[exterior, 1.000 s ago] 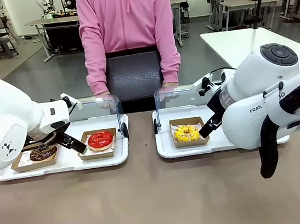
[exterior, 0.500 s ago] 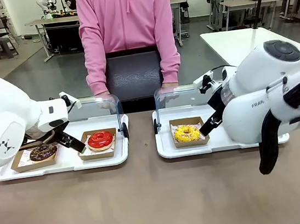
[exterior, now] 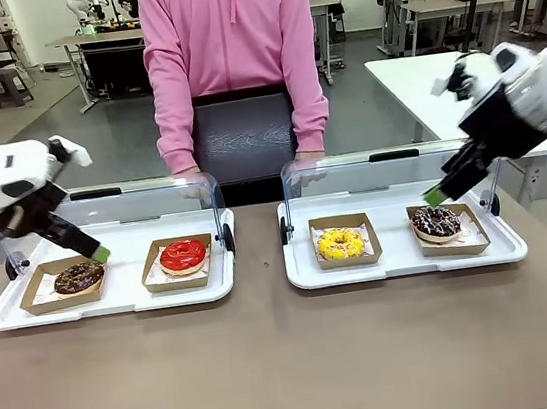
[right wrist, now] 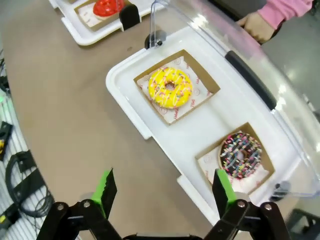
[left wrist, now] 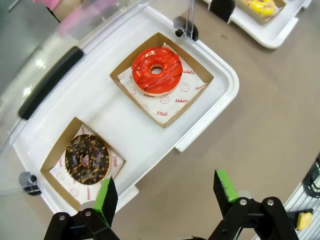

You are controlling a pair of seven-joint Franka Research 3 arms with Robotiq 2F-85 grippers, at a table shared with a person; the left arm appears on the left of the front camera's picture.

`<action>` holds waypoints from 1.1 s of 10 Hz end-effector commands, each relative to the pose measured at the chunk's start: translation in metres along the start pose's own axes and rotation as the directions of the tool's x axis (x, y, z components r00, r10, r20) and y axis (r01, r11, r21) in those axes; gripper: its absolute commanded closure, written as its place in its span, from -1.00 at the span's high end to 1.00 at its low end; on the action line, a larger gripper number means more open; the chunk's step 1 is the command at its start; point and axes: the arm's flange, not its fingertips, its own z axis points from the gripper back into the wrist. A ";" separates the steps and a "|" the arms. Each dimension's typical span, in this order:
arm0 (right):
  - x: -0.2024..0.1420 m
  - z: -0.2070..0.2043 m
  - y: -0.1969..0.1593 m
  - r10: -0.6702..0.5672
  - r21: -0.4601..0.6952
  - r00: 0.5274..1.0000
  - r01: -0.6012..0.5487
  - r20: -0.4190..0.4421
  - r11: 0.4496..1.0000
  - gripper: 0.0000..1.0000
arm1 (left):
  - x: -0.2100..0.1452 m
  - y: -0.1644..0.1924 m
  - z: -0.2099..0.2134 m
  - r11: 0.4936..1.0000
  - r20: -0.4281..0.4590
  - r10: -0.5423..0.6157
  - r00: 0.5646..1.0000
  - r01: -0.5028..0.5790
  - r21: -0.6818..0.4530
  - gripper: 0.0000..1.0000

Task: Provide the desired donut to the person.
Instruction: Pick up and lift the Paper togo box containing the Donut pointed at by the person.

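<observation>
Left gripper (exterior: 99, 253) and right gripper (exterior: 435, 195), jaws wide apart and holding nothing, hang over the outer ends of the left tray (exterior: 124, 297) and right tray (exterior: 401, 256). The left tray bears a chocolate donut (exterior: 79, 277) and a red donut (exterior: 183, 255), the right a yellow donut (exterior: 340, 243) and a sprinkled dark donut (exterior: 436, 221), each in a card box. The person (exterior: 232, 59) stands at the far side, a hand (exterior: 190, 182) behind each clear lid (exterior: 153, 205)
</observation>
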 end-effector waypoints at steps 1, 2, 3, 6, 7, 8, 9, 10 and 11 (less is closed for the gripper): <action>-0.013 0.009 -0.009 0.032 0.000 0.999 -0.032 0.018 0.999 1.00 | -0.056 -0.008 0.019 0.997 0.035 -0.038 0.999 0.040 -0.066 1.00; -0.021 0.018 -0.013 0.045 0.002 0.998 -0.045 0.033 0.999 1.00 | -0.068 -0.006 0.029 0.997 0.061 -0.045 0.997 0.049 -0.067 1.00; -0.026 0.027 -0.019 0.055 0.011 0.997 -0.055 0.057 0.998 1.00 | -0.077 0.003 0.040 0.993 0.093 -0.077 0.993 0.085 -0.079 1.00; -0.043 0.046 -0.036 0.096 0.046 0.986 -0.103 0.138 0.994 1.00 | -0.102 0.024 0.059 0.989 0.201 -0.126 0.972 0.139 -0.052 1.00; -0.049 0.048 -0.039 0.110 0.061 0.981 -0.121 0.161 0.991 1.00 | -0.109 0.025 0.064 0.990 0.236 -0.119 0.964 0.132 -0.042 1.00; -0.053 0.050 -0.042 0.119 0.059 0.974 -0.132 0.192 0.989 1.00 | -0.113 0.032 0.070 0.990 0.271 -0.122 0.955 0.138 -0.042 1.00; -0.056 0.051 -0.042 0.122 0.047 0.969 -0.135 0.214 0.990 1.00 | -0.119 0.036 0.075 0.989 0.304 -0.127 0.944 0.144 -0.033 1.00; -0.058 0.052 -0.041 0.135 0.039 0.963 -0.147 0.233 0.988 1.00 | -0.123 0.038 0.077 0.989 0.338 -0.127 0.933 0.146 -0.032 1.00; -0.059 0.054 -0.041 0.145 0.028 0.954 -0.158 0.262 0.987 1.00 | -0.124 0.042 0.079 0.988 0.369 -0.126 0.921 0.148 -0.032 1.00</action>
